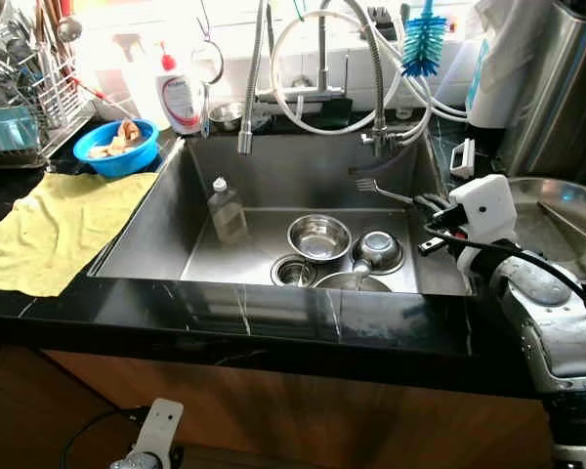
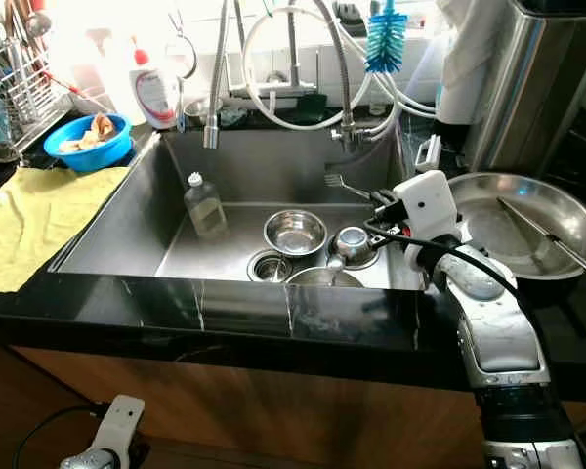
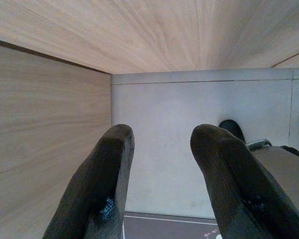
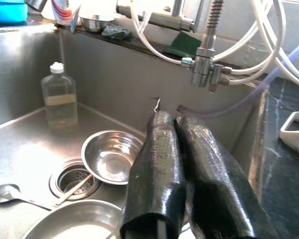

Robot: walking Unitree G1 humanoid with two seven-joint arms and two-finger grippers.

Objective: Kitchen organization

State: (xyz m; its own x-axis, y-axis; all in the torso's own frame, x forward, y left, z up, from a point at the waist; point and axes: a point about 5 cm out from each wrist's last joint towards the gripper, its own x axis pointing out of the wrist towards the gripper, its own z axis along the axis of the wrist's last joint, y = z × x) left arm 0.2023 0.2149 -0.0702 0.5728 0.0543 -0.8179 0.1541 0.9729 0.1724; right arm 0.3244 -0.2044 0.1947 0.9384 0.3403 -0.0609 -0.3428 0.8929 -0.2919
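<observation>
A fork is clamped between the closed fingers of the right gripper and is held out over the right side of the sink, behind the dishes, with its tines pointed left across the sink. In the right wrist view only a sliver of metal is seen past the fingertips. On the sink floor a bowl is set beside the drain, a cup lies to its right, and a larger bowl is seen at the front edge. A spoon rests near the drain. A glass bottle stands upright at the left of the basin. On the counter to the left a yellow cloth is spread, with a blue bowl behind it. A steel pan sits on the counter to the right. The left gripper hangs low beside wooden cabinet panels, its fingers held apart with nothing between them.
</observation>
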